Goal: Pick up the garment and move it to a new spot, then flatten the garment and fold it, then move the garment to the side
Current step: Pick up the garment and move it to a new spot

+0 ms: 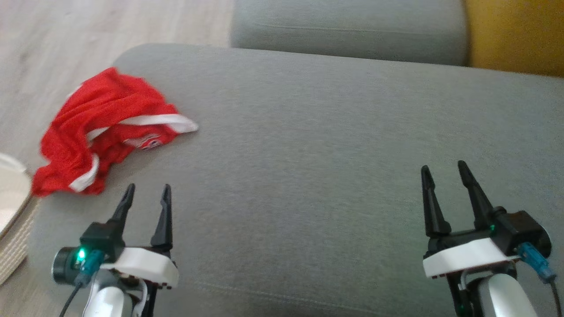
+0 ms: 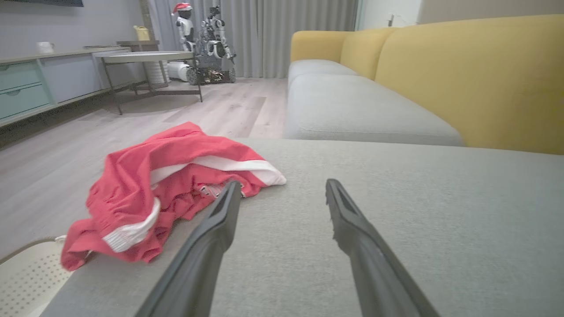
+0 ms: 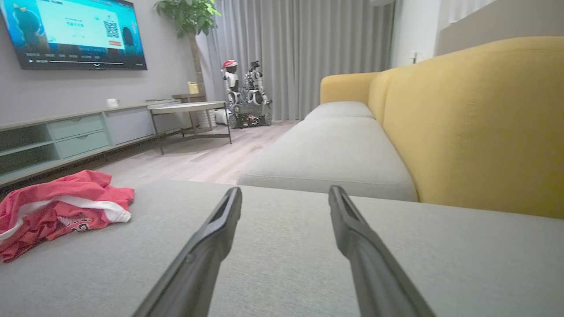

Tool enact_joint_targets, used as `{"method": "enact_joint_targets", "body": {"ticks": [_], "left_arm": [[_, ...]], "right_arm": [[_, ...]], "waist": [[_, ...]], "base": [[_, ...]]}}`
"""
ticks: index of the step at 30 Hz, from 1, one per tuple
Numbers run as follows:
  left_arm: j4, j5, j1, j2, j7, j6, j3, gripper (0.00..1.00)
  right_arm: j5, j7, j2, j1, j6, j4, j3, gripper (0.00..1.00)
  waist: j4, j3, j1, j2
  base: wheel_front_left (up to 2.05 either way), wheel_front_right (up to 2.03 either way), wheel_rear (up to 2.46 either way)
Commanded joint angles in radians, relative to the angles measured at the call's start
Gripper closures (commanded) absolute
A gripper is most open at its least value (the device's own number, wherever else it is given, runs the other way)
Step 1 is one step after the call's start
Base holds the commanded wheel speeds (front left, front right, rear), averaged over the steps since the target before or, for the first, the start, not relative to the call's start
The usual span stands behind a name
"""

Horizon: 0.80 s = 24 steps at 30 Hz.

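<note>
A red garment [image 1: 105, 127] lies crumpled at the sofa cushion [image 1: 335, 145] edge, untouched. Left hand [image 1: 147, 193] and right hand [image 1: 444, 171] hover released, empty; moving, flattening and folding all remain.

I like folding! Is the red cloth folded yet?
No, crumpled: the red garment lies bunched and wrinkled near the edge of the gray cushion.

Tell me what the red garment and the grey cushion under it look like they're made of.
The red garment looks like thin, light synthetic sportswear fabric, possibly mesh: it crumples into soft fine folds, matte, with white trim bands. The grey cushion looks like woven upholstery cloth, matte and finely flecked, with a stitched seam near its front edge.
</note>
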Motion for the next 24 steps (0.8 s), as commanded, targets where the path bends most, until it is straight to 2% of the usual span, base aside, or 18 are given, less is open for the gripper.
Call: {"method": "enact_joint_targets", "body": {"ticks": [1, 11, 24], "left_arm": [[-0.03, 0.002, -0.047, 0.014, -0.012, 0.009, 0.044, 0.0], [-0.038, -0.011, -0.013, 0.018, -0.012, 0.028, 0.105, 0.0], [-0.043, -0.003, -0.005, 0.007, -0.012, 0.024, 0.121, 0.0]], "right_arm": [[-0.008, 0.004, -0.004, -0.016, 0.008, -0.042, 0.033, 0.0], [0.0, 0.019, -0.004, -0.025, 0.008, -0.052, 0.088, 0.0], [-0.018, 0.03, -0.004, -0.019, 0.008, -0.052, 0.088, 0.0]], "waist": [[0.078, 0.0, 0.0, 0.0], [0.202, -0.003, 0.0, 0.0], [0.237, -0.004, 0.0, 0.0]], "base": [[0.0, 0.0, 0.0], [0.0, 0.0, 0.0], [0.0, 0.0, 0.0]]}}
